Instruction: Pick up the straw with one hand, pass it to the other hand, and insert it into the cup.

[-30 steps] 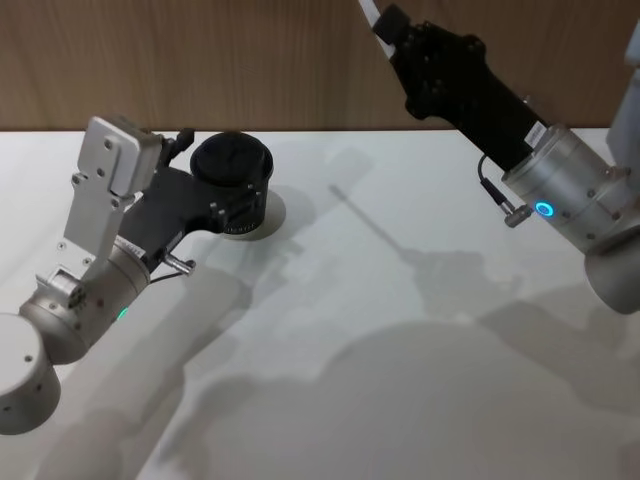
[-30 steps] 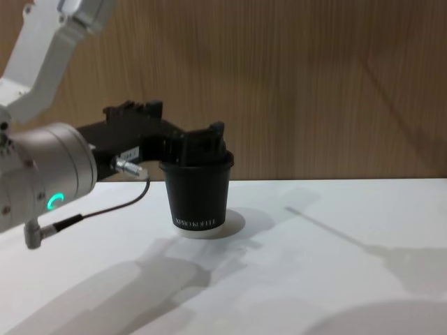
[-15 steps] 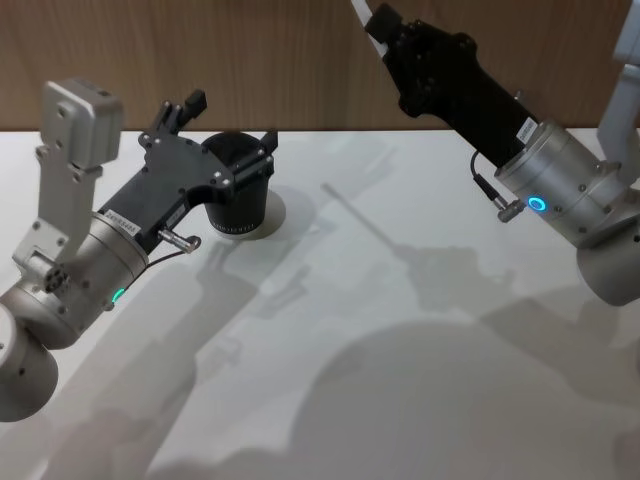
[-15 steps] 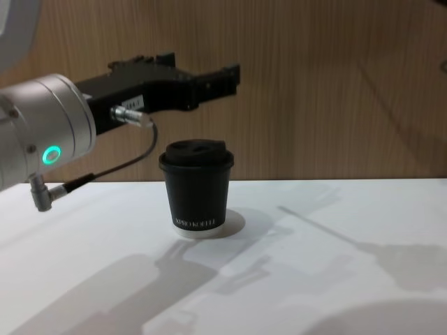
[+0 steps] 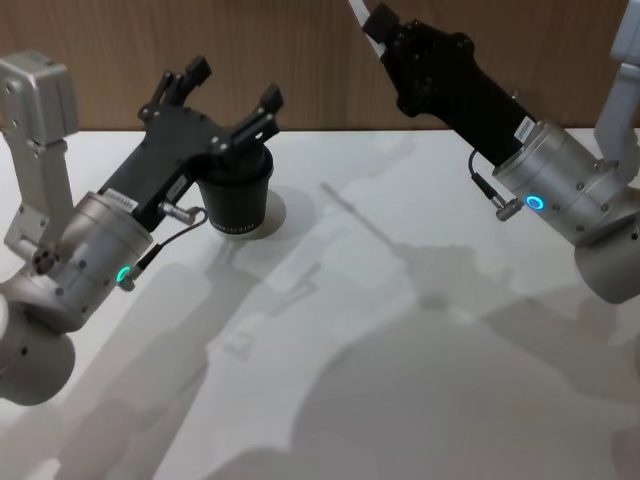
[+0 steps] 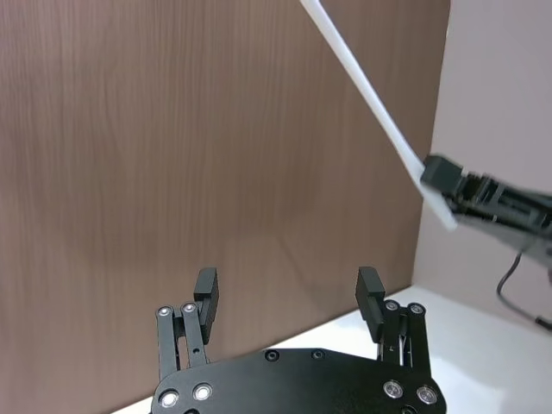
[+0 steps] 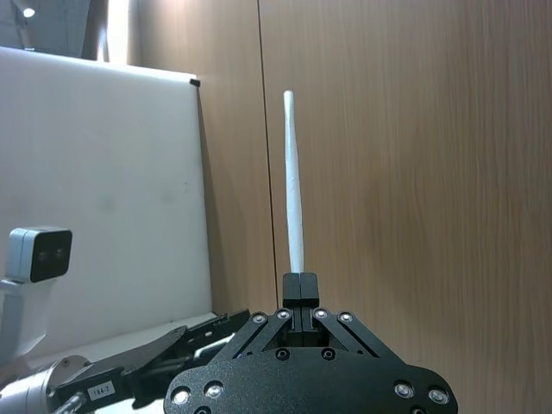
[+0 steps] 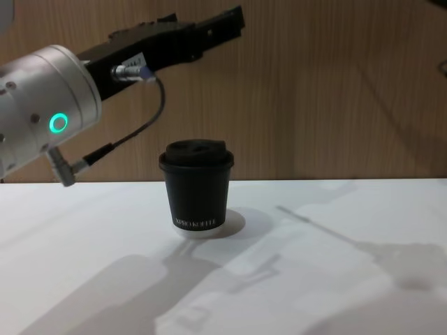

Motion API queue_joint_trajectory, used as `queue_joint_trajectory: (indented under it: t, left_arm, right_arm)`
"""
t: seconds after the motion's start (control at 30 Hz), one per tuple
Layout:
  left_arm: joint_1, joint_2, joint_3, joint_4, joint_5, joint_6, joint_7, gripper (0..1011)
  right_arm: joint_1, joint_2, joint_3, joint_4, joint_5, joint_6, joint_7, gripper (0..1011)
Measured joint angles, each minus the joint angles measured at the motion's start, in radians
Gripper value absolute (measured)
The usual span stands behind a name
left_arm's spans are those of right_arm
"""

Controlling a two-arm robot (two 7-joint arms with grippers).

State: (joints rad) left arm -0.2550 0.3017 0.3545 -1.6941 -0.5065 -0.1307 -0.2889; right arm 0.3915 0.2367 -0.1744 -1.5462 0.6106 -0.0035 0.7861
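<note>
left gripper (image 5: 232, 85) has lifted clear of the lidded paper cup (image 5: 235, 200), now above it, fingers spread; right gripper (image 5: 380, 22) high to its right, clamped on the white straw (image 6: 371, 103); free end of the straw slants up toward the left gripper.

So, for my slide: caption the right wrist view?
The right gripper holds the white straw, wooden wall behind.
</note>
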Motion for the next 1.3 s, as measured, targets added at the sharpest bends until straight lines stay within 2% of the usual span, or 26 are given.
queue_joint_trajectory:
  t: [0.33, 0.7, 1.3]
  left_arm:
    - [-0.065, -0.053, 0.003, 0.080, -0.110, 0.014, -0.083, 1002]
    - [-0.135, -0.089, 0.018, 0.161, -0.201, 0.042, -0.172, 1002]
    - [-0.176, -0.120, 0.010, 0.226, -0.341, 0.034, -0.310, 1002]
  right_arm:
    - [0.002, 0.001, -0.001, 0.003, 0.001, -0.001, 0.001, 0]
    - [0.003, 0.001, -0.002, 0.005, 0.001, -0.002, 0.002, 0]
    - [0.004, 0.001, -0.002, 0.006, 0.001, -0.002, 0.002, 0]
